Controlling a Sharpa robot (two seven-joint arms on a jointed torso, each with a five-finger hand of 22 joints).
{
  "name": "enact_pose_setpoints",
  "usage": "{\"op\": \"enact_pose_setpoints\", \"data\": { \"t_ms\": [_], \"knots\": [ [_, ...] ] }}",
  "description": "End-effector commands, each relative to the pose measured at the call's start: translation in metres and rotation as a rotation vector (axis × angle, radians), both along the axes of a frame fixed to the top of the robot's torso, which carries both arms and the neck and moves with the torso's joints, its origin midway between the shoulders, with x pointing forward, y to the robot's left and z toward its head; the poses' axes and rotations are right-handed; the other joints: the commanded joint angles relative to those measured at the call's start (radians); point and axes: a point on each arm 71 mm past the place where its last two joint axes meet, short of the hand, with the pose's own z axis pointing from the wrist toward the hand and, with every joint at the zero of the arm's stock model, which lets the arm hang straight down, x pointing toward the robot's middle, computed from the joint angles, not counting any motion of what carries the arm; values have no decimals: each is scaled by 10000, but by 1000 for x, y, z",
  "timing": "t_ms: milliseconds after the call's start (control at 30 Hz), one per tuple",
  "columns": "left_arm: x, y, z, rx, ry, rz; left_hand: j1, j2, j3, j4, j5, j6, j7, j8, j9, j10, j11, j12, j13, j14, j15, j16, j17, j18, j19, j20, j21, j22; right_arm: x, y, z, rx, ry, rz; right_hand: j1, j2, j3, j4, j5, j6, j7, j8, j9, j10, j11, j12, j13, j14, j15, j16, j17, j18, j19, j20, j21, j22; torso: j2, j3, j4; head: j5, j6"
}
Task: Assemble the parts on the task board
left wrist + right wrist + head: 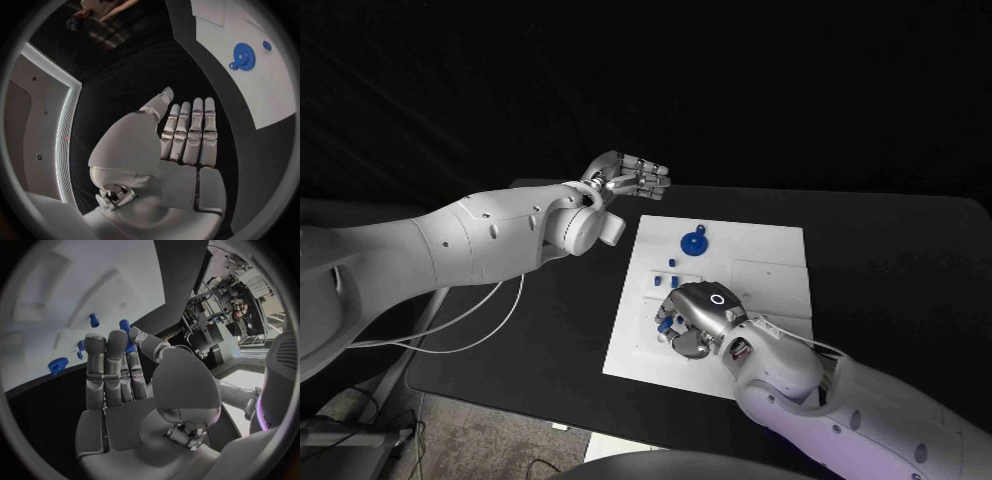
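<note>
Black table (877, 260) carried the white task board (769, 270) mid-frame. Left hand (626, 178) hovered upper centre, empty, fingers straight and together. Right hand (700, 318) lay over small blue parts (666, 282); grasp unclear. Blue gear (695, 242) sat on the board's upper part.

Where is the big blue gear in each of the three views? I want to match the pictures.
Head view: the blue gear lies on the far part of the task board, beyond the right hand.
Left wrist view: the gear is on the board, past the open left hand.
Right wrist view: I cannot pick it out with certainty.
Shared landmark: the white task board.
</note>
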Motion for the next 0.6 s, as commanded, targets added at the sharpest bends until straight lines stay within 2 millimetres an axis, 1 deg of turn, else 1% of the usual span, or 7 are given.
{"op": "enact_pose_setpoints", "data": {
  "t_ms": [33,100,233,367,600],
  "knots": [
    [0,-4,0,-107,23,-182,-19,83,-53,-4,-2,44,34,30,14,-69,27,12,-6,-46,0,-40,-15,204,-4,11,43,13,-5,5,-4,-60,-253,403,10,63,-4,-64,65,32,17,66,17,279,-220,36,12,31,-29,14,8,-9,285,-80,73,636,-7,12,-16,129,-97],
    [0,-4,0,-109,26,-198,-19,83,-53,-4,-2,44,34,30,14,-69,27,12,-6,-46,0,-40,-15,204,-4,11,43,13,-7,7,-10,-137,-200,480,-3,66,6,-84,64,42,15,67,18,285,-220,35,12,27,-30,26,2,-10,281,-82,97,636,-7,19,-9,187,-156],
    [0,-5,0,-112,29,-216,-19,83,-53,-4,-2,44,34,30,14,-69,27,12,-6,-46,0,-40,-15,204,-4,11,43,13,-10,8,-16,-243,-136,540,-11,69,14,-104,65,45,14,66,18,286,-222,35,12,27,-32,39,-8,-11,278,-84,135,640,-14,12,-20,218,-202],
    [0,-5,0,-113,31,-225,-27,82,-68,2,-22,37,36,28,13,-73,27,10,-6,-47,3,-40,-15,205,-18,14,58,31,-10,8,-20,-306,-188,481,-18,74,29,-112,64,46,12,66,17,287,-222,35,12,26,-31,46,-18,-9,270,-84,122,634,-13,11,-24,228,-210],
    [0,-5,0,-111,36,-226,-27,82,-68,2,-22,37,36,28,13,-73,27,10,-6,-47,3,-40,-15,205,-18,14,58,31,-8,6,-24,-415,-300,289,-29,65,69,-129,65,50,11,66,17,290,-220,34,11,22,-30,57,-35,-9,259,-83,149,636,-12,11,-12,247,-233]
  ]
}}
